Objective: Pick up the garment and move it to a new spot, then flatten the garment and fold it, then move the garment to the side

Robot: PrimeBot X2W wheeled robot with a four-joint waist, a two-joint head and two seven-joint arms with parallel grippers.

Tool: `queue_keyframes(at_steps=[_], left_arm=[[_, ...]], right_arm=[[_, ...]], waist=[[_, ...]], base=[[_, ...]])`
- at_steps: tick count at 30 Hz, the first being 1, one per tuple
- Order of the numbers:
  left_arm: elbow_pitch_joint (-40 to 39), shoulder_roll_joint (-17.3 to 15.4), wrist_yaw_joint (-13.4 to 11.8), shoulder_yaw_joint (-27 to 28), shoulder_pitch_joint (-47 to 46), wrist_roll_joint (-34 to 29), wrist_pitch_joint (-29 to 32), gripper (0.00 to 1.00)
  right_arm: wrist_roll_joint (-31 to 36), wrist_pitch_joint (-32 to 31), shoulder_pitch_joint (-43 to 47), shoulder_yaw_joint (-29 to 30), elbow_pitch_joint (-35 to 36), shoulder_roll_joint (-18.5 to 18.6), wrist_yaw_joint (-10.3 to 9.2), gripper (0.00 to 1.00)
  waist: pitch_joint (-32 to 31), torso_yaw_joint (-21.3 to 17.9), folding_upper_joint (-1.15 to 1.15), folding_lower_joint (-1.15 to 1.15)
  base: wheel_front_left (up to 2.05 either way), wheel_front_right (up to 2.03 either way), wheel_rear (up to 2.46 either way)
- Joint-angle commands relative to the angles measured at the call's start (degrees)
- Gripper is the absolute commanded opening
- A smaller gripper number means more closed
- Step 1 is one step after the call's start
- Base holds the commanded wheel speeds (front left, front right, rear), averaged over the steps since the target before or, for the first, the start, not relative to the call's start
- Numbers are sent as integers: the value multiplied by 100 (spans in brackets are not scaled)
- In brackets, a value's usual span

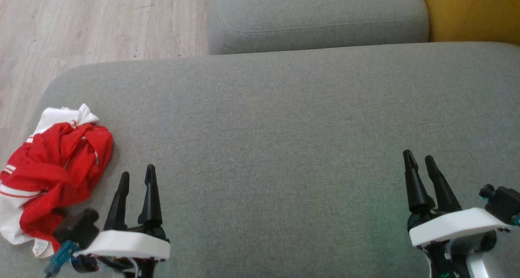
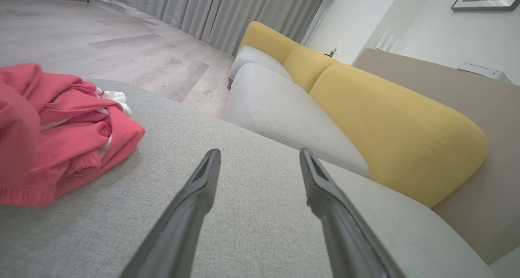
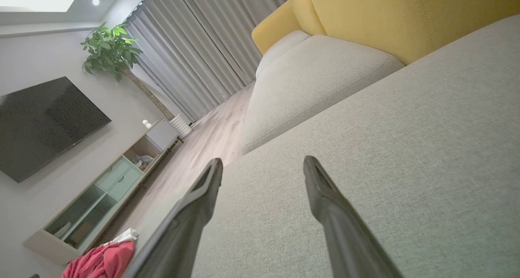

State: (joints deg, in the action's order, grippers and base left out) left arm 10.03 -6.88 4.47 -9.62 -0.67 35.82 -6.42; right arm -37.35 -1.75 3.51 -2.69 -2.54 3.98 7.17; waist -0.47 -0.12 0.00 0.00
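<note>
The crumpled red-and-white garment (image 1: 53, 172) lies at the grey cushion's (image 1: 284, 127) left edge beside the left gripper (image 1: 137, 170) — it and the right gripper (image 1: 418, 155) gape empty over that cushion — wood floor (image 1: 81, 22), yellow backrest (image 1: 471, 14) beyond.

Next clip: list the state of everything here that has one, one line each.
Red and white garment: crumpled in a heap at the left end of the grey seat cushion, not held.
Left gripper: open, fingers empty, beside the garment.
Right gripper: open, fingers empty, over bare cushion.
Curtains: drawn shut.
Television: screen dark.
</note>
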Motion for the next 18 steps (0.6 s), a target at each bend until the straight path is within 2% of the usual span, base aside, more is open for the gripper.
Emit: queue_keyframes(at_steps=[1, 18], left_arm=[[-201, -105, -31, 69, -170, -90, -66, 100], [221, -239, -215, -147, -208, -1246, -303, 100]], right_arm=[[81, 5, -143, -88, 247, 51, 23, 100], [1269, -121, 28, -172, 481, -43, 26, 100]], waist=[[1, 1, 0, 0], [-9, 14, 0, 0]], base=[[0, 0, 0], [0, 0, 0]])
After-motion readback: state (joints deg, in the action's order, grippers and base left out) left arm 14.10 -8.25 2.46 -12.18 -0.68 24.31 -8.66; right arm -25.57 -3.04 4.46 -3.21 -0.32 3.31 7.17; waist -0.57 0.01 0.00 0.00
